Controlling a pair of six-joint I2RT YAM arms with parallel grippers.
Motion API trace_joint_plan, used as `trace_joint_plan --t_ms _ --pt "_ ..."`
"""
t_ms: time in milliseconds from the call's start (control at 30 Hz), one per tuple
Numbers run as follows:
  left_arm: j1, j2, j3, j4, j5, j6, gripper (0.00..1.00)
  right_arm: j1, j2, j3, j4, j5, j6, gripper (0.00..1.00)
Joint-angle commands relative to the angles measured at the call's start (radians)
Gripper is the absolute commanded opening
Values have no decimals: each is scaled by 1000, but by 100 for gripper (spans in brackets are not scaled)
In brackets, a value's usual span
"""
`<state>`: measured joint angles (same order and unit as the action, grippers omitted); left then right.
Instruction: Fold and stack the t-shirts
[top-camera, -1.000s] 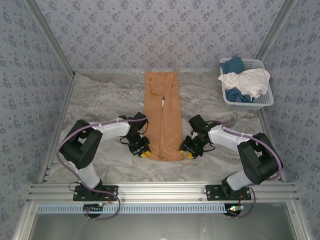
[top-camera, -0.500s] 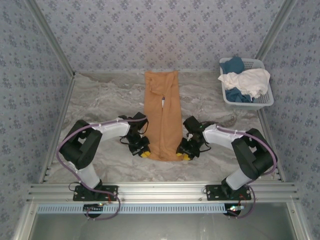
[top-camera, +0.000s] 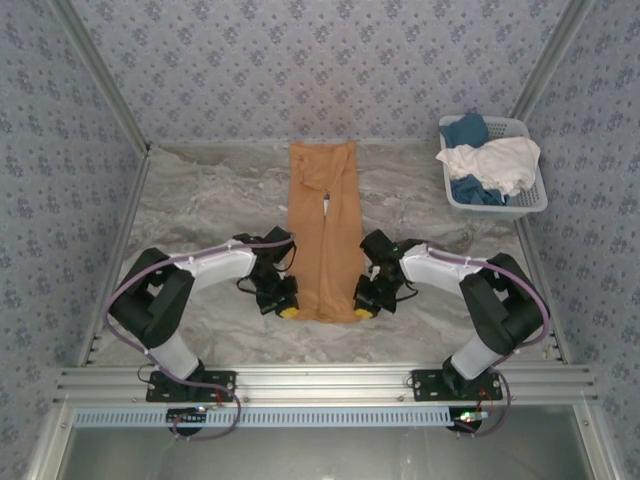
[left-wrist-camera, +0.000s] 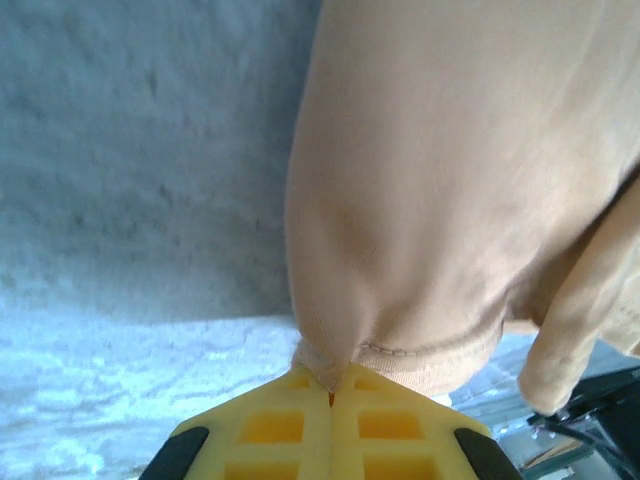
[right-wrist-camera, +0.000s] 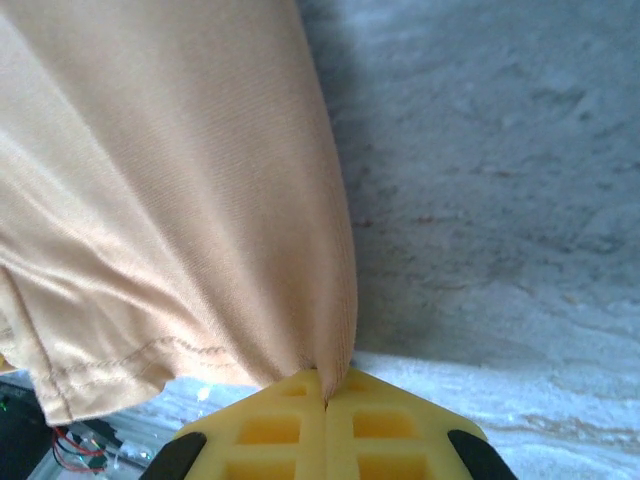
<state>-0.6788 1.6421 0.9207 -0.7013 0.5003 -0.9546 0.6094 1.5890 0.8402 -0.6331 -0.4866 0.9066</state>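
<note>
Marble table (top-camera: 200, 210): one orange-tan pair of pants (top-camera: 325, 240); left gripper (top-camera: 288, 312), right gripper (top-camera: 363, 311), both jaws clamped on its near hems.

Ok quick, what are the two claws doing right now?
Left gripper: shut on the orange-tan pants.
Right gripper: shut on the orange-tan pants too.

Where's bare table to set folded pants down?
Bare table from the orange pants to the left wall, and between pants and basket. Crowded near edge: left hand and right hand pinch the leg hems.
</note>
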Motion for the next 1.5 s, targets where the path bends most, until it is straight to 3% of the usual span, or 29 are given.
trace_joint_plan --t_ms 0,133,533,867,1100,1167,1200,1300,1333,1400,1467 --pt "-12 -94 -25 -57 31 32 0 4 -55 57 -146 -18 -63 0" --pt "-1 -143 33 -43 9 6 0 -9 -72 143 -222 -10 -88 0" --pt "154 8 285 52 -4 -44 0 -120 109 481 -260 36 -134 0" --pt "293 300 652 57 -12 -17 0 -267 393 842 -220 26 -136 0" --pt "364 585 970 46 -2 9 0 -333 683 1162 -185 -27 -125 0" --pt "373 669 1064 31 18 16 4 -349 743 1210 -149 -42 -82 0" --pt "379 710 1104 30 33 16 10 -355 774 1231 -141 -53 -73 6" --pt "387 758 1186 -7 30 25 38 -368 818 1258 -103 -73 -72 38" --pt "388 755 1193 -17 20 29 44 -371 814 1258 -91 -73 -83 43" --pt "387 722 1176 -41 -2 46 47 -378 788 1256 -85 -63 -117 66" --pt "385 657 1100 -51 -55 65 47 -384 750 1244 -97 -45 -156 70"
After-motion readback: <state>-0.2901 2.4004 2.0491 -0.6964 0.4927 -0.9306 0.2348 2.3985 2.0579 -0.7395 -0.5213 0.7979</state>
